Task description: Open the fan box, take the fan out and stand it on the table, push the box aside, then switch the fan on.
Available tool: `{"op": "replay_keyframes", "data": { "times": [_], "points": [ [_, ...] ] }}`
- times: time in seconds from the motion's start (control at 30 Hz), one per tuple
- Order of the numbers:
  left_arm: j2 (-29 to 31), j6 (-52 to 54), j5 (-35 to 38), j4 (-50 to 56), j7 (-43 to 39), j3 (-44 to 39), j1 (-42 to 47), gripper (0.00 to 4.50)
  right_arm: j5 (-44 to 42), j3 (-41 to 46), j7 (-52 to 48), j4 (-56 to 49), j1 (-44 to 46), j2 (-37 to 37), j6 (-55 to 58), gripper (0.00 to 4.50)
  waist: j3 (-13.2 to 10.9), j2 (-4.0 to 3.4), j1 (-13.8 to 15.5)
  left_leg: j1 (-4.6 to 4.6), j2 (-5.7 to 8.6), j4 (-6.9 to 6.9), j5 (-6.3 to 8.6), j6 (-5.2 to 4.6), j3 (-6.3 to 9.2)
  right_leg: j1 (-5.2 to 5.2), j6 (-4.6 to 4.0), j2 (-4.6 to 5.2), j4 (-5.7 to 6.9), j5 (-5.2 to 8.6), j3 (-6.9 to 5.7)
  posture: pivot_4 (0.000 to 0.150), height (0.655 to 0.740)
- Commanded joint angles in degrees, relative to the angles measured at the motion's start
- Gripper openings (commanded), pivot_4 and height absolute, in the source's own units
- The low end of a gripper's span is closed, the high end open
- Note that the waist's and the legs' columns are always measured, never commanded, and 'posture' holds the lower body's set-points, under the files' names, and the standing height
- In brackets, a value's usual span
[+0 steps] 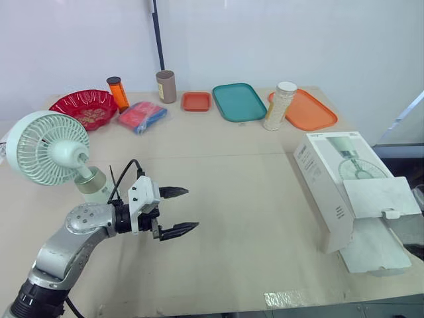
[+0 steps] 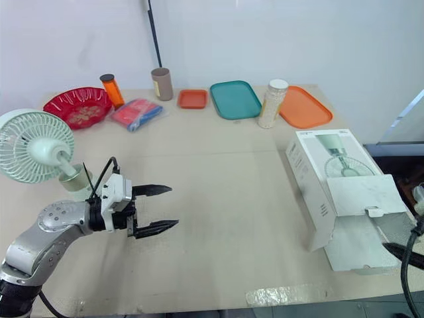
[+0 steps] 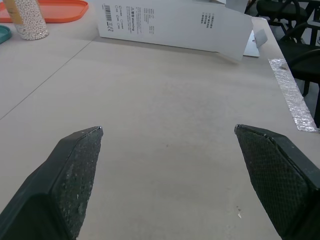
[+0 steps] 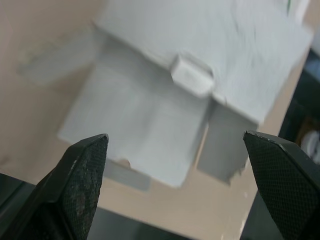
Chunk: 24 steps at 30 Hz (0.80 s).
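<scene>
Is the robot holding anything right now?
No, nothing. The left gripper is open and empty near the fan; the right gripper is open by the box.

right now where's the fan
The fan stands at the left edge of the table, in front of the red bowl, close beside the left gripper.

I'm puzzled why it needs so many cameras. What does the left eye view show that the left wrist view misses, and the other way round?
The left eye view adds the fan standing on the table, the red bowl and the orange bottle. The left wrist view adds a close look at the barcode on the box's side, and dark chair frames past the table edge. Both share the open left gripper, the fan box, the orange tray and the bead jar.
</scene>
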State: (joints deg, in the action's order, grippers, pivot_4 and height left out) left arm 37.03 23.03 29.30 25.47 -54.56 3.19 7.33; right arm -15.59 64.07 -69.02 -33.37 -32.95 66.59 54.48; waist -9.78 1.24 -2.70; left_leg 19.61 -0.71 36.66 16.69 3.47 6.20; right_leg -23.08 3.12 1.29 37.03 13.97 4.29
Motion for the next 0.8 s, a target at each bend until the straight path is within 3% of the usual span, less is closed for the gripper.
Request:
{"op": "replay_keyframes", "data": {
  "times": [0.03,0.1,0.2,0.37,0.5,0.8],
  "points": [
    [0.77,0.1,0.7,2.74,1.13,-2.43,-0.99,4.5,-12.66,0.29,-2.04,-6.11,10.86,1.27,2.75,4.4,-0.08,0.14,0.0,0.0,-0.01,-0.01,0.0,0.0,0.0,0.0,-0.01,-0.01,0.0,0.0,-0.01,0.15,0.74],
    [0.89,0.16,0.76,3.5,1.53,-2.76,-1.72,4.5,-19.92,-3.36,1.01,-8.17,18.76,1.06,5.69,4.4,-0.17,0.29,0.1,0.01,-0.04,-0.01,0.0,0.0,0.01,0.02,-0.04,-0.04,-0.01,-0.02,-0.01,0.15,0.74],
    [1.14,1.09,1.06,6.08,3.15,-3.77,-3.24,4.5,-31.12,-16.06,12.88,-10.14,35.03,-1.96,9.14,4.4,-0.36,0.64,0.01,0.02,-0.03,0.02,0.0,0.01,0.01,0.06,-0.04,0.0,-0.03,-0.03,-0.01,0.15,0.74],
    [1.73,2.77,1.31,9.63,6.28,-6.44,-6.78,4.5,-37.62,-31.75,22.33,-10.96,48.63,-6.62,8.57,4.4,-0.43,0.68,0.35,0.08,-0.02,0.03,0.0,0.01,0.04,0.04,-0.13,0.04,-0.05,-0.09,-0.02,0.15,0.74],
    [1.89,4.32,2.25,13.65,9.41,-9.61,-12.14,4.5,-37.63,-40.2,25.69,-10.14,52.75,-9.8,6.61,4.4,-0.42,0.69,0.53,0.05,-0.01,0.04,0.0,0.01,0.06,-0.09,-0.21,0.09,-0.05,-0.13,-0.07,0.15,0.74],
    [-2.54,2.51,3.06,24.59,15.73,-22.01,-34.99,4.5,-38.76,-49.44,29.0,-7.77,58.38,-15.34,3.54,4.4,-0.41,0.64,0.8,-0.03,-0.05,0.06,0.01,0.0,0.06,-0.17,-0.18,0.07,-0.04,-0.11,-0.1,0.15,0.74]
  ]
}}
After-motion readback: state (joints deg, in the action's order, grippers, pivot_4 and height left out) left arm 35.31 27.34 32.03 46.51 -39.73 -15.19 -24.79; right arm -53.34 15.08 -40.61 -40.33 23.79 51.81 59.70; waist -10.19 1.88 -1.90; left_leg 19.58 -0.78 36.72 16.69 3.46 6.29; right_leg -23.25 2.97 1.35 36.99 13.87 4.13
